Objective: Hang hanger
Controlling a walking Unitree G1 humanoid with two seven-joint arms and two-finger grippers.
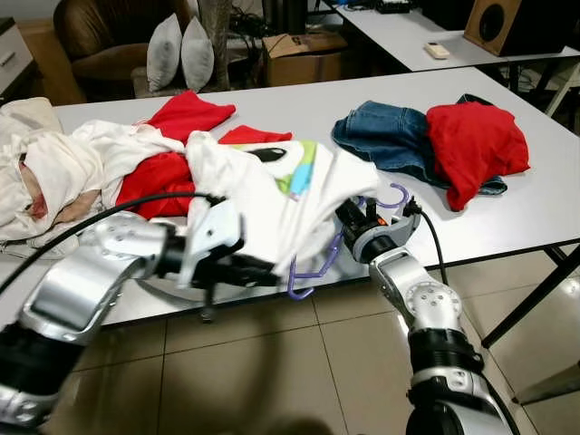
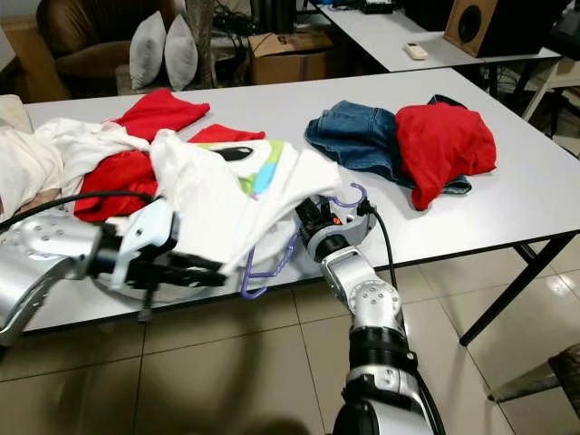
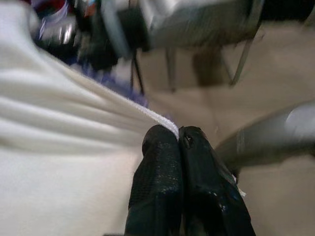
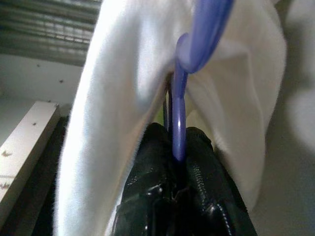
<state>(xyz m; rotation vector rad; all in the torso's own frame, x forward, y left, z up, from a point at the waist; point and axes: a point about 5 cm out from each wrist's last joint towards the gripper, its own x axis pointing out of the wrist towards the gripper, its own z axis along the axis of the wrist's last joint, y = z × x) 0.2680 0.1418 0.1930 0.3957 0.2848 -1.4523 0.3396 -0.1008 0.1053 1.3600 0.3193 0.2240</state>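
Draped in soft folds over the front edge of a smooth white table (image 1: 507, 217), a white T-shirt (image 1: 263, 204) with a green, blue and black print is held up between the two grippers. The left gripper (image 3: 178, 140) is seen with its two textured black fingers (image 3: 157, 182) pressed together, a ribbed hem of the white cloth pinched between their tips. The right gripper (image 4: 177, 157) is closed around the thin stem of a purple plastic hanger (image 1: 317, 265), whose curved hook (image 1: 395, 196) rises just above the silver wrist while its lower bar loops out below the shirt, past the table edge. In the right wrist view the glossy purple rod is gripped between the black pads and runs up into the shirt's opening, the cloth falling loosely on both sides. Farther back on the tabletop, crumpled blue jeans (image 1: 385, 136) lie with a red garment (image 1: 476, 145) heaped partly on them, well apart from the grippers. On the robot's left a heap of red cloth (image 1: 181, 118) and cream-white fabric (image 1: 54, 172) is spread out. Beyond the table, two grey pillows (image 1: 179, 50) stand upright against a brown leather armchair (image 1: 100, 36), and a cardboard box (image 1: 304, 56) is set near them. Glossy beige tiles (image 1: 272, 362) cover the floor.
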